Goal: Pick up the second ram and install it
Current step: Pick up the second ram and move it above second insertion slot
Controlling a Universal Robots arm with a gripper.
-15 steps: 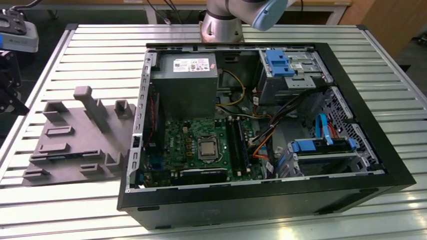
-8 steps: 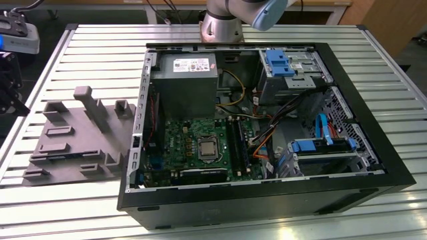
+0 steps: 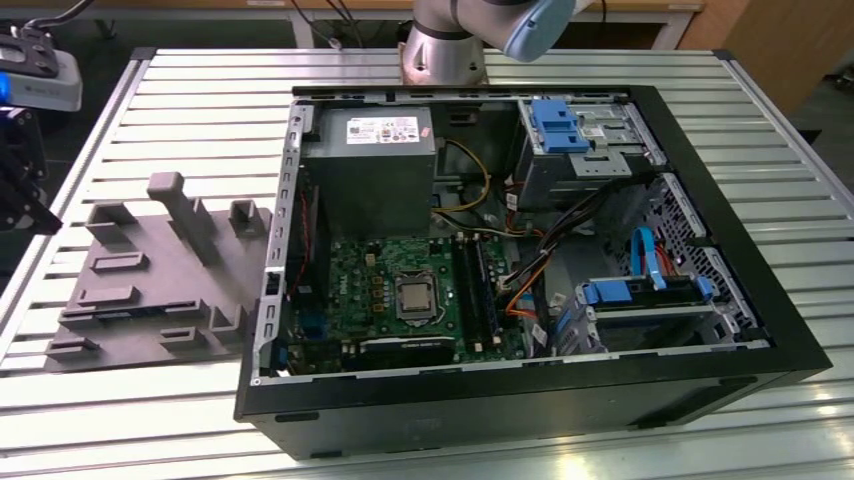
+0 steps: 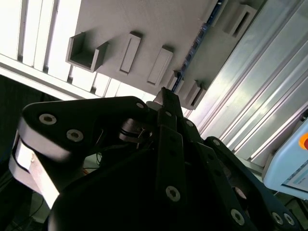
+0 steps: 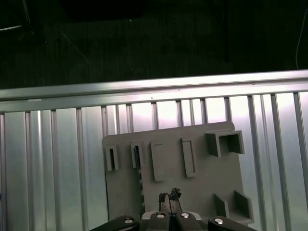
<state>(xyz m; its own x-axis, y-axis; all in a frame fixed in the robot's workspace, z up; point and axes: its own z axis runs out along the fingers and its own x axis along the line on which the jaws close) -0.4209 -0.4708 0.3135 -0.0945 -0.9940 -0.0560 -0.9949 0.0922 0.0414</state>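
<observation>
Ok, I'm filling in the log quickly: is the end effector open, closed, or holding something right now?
End effector: closed, with nothing visibly held.

No text is being made out at this moment. A white label (image 3: 380, 128) is seen on the grey power supply (image 3: 367, 185), just beyond the green board (image 3: 400, 290) in the exterior view, inside the open computer case (image 3: 747, 360). Dark print is carried on it, but every line is too small to be read.
</observation>
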